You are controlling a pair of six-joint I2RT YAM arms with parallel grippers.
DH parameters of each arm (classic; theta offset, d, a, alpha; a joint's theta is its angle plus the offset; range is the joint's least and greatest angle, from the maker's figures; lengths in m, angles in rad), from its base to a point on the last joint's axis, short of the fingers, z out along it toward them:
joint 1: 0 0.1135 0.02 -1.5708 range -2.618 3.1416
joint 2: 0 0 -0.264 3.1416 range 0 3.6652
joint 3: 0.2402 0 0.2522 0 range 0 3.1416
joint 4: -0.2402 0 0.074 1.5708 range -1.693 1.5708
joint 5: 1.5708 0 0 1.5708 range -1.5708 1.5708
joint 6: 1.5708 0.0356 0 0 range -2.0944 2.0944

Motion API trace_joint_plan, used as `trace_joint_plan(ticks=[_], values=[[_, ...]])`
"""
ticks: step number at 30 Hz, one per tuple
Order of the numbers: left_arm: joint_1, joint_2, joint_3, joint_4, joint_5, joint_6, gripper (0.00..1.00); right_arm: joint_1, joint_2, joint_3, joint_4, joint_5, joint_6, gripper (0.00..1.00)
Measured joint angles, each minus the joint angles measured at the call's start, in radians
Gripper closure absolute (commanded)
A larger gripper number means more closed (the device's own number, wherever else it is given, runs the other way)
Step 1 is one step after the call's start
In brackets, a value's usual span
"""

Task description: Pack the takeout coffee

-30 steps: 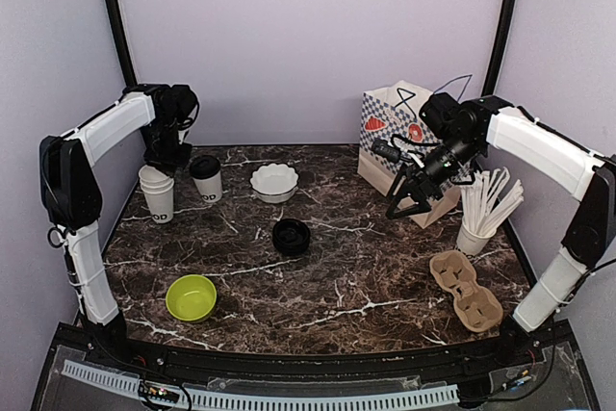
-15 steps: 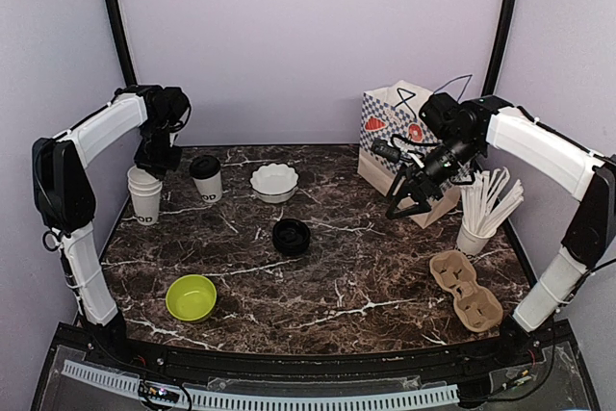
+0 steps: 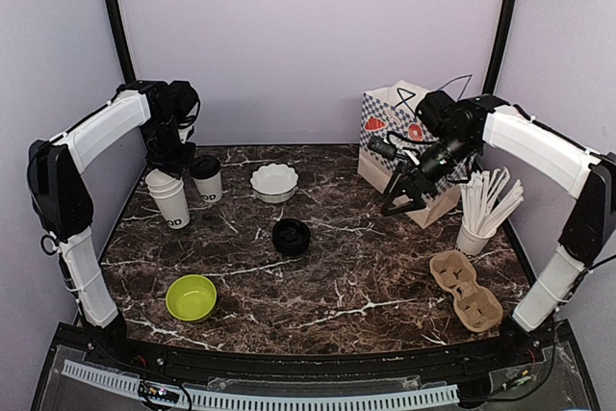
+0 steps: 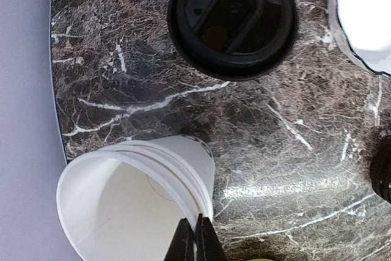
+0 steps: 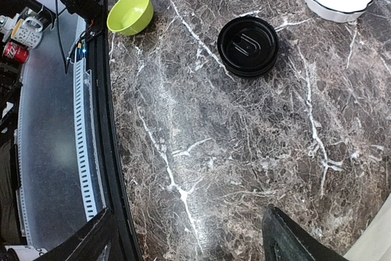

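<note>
L gripper (image 4: 195, 236) pinches rim of unlidded cup stack (image 4: 122, 206); R gripper (image 3: 397, 201) wide open, empty. Lidded cup (image 3: 205, 177) not yet in carrier (image 3: 466, 290).

Left hand (image 4: 196, 236) pinching rim of open white cup stack (image 4: 122, 206); black-lidded cup (image 4: 232, 19) beyond, apart

Lilac walls (image 3: 308, 36), dark marble table (image 3: 385, 281)

The left arm (image 3: 101, 132) arches up, wrist pointing down. The left gripper (image 4: 197, 239) is squeezed tight, it seems on the rim of a paper cup (image 4: 122, 200). The right arm (image 3: 539, 151) reaches inward, and the right gripper (image 3: 399, 201) hangs spread wide.
</note>
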Motion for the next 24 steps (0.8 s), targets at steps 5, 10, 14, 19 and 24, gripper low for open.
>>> trace_joint_plan(ticks=[5,10,14,19,24], values=[[-0.046,-0.141,-0.050,0.034,0.118,0.050,1.00,0.000,0.031,0.060,0.055,-0.028,0.083,0.13],[-0.251,-0.325,-0.149,0.146,0.309,0.124,1.00,0.005,0.101,0.084,0.178,-0.097,0.222,0.09],[-0.418,-0.406,-0.240,0.287,0.445,0.134,1.00,0.034,0.193,0.124,0.248,-0.138,0.334,0.09],[-0.524,-0.395,-0.299,0.386,0.477,0.116,1.00,0.121,0.259,0.148,0.307,-0.197,0.434,0.07],[-0.629,-0.380,-0.342,0.484,0.461,0.076,1.00,0.172,0.266,0.128,0.374,-0.286,0.534,0.02]])
